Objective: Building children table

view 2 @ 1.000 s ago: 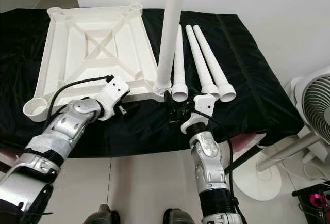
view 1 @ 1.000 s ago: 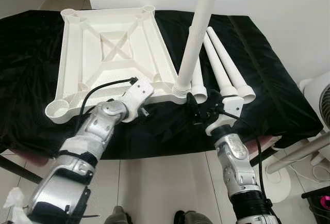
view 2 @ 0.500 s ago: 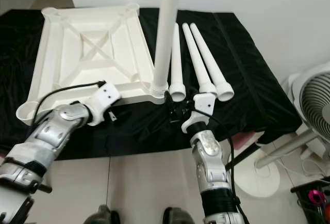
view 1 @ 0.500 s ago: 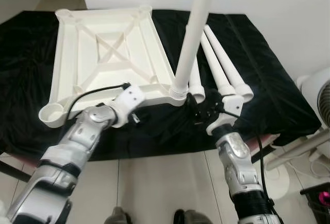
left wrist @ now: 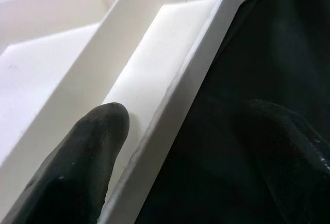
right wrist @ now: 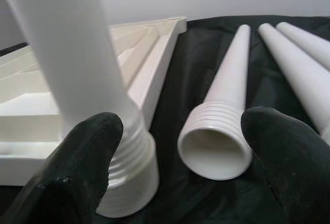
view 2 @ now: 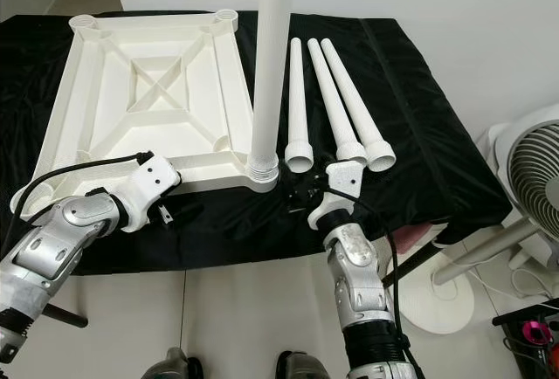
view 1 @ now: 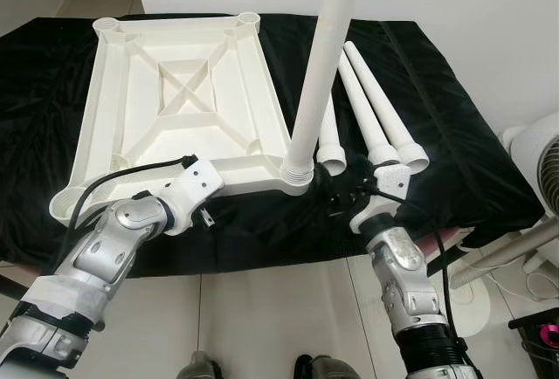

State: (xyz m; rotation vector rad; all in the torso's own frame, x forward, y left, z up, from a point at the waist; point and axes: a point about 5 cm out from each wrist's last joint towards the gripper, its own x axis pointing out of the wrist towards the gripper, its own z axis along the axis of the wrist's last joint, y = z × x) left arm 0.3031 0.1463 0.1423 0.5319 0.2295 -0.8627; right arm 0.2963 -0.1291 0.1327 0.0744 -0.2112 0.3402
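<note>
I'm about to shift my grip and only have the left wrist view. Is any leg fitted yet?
Observer: Yes, one leg stands upright in the near right corner socket of the upturned tabletop.
Operator: And the others?
Observer: Three loose legs lie side by side on the black cloth, right of the tabletop.
Operator: Where's the right hand?
Observer: The right hand is open, just in front of the upright leg's base, gripping nothing.
</note>
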